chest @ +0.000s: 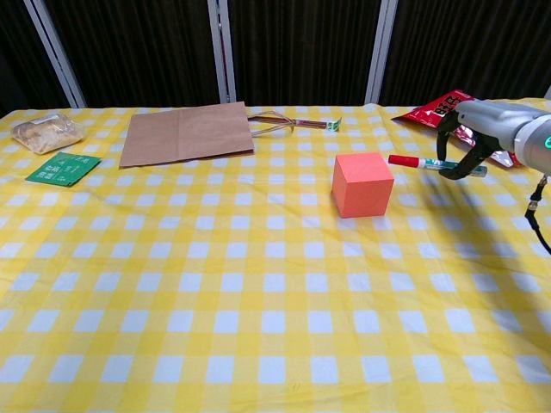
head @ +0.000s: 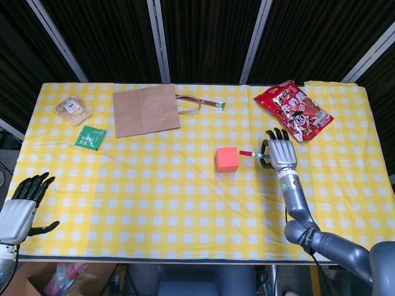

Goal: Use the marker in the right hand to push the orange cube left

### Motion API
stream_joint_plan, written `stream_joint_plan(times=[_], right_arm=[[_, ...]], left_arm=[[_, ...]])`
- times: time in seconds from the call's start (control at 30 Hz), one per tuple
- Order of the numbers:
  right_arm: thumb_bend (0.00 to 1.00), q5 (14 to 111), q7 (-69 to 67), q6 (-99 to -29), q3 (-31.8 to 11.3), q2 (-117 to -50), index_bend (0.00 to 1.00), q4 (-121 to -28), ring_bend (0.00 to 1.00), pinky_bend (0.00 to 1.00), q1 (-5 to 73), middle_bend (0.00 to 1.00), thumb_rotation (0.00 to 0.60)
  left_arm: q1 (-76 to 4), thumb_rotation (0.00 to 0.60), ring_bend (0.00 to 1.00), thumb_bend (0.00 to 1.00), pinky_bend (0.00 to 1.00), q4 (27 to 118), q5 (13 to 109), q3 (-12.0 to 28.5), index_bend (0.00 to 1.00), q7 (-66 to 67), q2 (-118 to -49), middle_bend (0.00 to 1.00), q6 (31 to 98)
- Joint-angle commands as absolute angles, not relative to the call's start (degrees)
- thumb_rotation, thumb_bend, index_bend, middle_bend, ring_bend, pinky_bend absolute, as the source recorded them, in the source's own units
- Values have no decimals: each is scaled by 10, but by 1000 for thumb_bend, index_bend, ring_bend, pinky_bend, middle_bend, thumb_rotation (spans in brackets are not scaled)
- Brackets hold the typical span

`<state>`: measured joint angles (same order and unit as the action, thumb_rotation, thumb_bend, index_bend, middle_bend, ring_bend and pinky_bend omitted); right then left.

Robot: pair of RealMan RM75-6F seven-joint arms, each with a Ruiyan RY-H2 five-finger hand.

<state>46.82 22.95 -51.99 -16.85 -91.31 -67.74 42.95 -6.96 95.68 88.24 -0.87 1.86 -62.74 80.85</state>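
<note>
The orange cube (head: 227, 159) (chest: 362, 183) sits on the yellow checked cloth, right of centre. My right hand (head: 279, 152) (chest: 469, 138) grips a marker (head: 253, 154) (chest: 422, 163) with a red cap, held level above the cloth. The red tip points left toward the cube and stops a little short of its right side, near the top edge. My left hand (head: 21, 205) hangs open at the table's near left corner, holding nothing; only the head view shows it.
A brown paper bag (head: 145, 110) (chest: 187, 132) lies at the back. A red snack bag (head: 294, 110) (chest: 469, 116) lies just behind my right hand. A green packet (head: 91, 137) (chest: 62, 169) and a clear-wrapped snack (head: 73, 110) (chest: 46, 132) sit at the back left.
</note>
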Motion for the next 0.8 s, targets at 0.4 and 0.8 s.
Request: stream_joint_plan(times=[0.4,0.8], right_arm=[[535,500,220,-521,-149,-886,642,-689,0,0,421,187,600],[536,549,193,-494,-135,-938,642,-591,0,0,442,191,600]], left_arm=[[-70,600,0,0,0,958,884,-8,0,16,-628,0,810],[-71,600,0,0,0,961,881,-9,0,7,-625,0,806]])
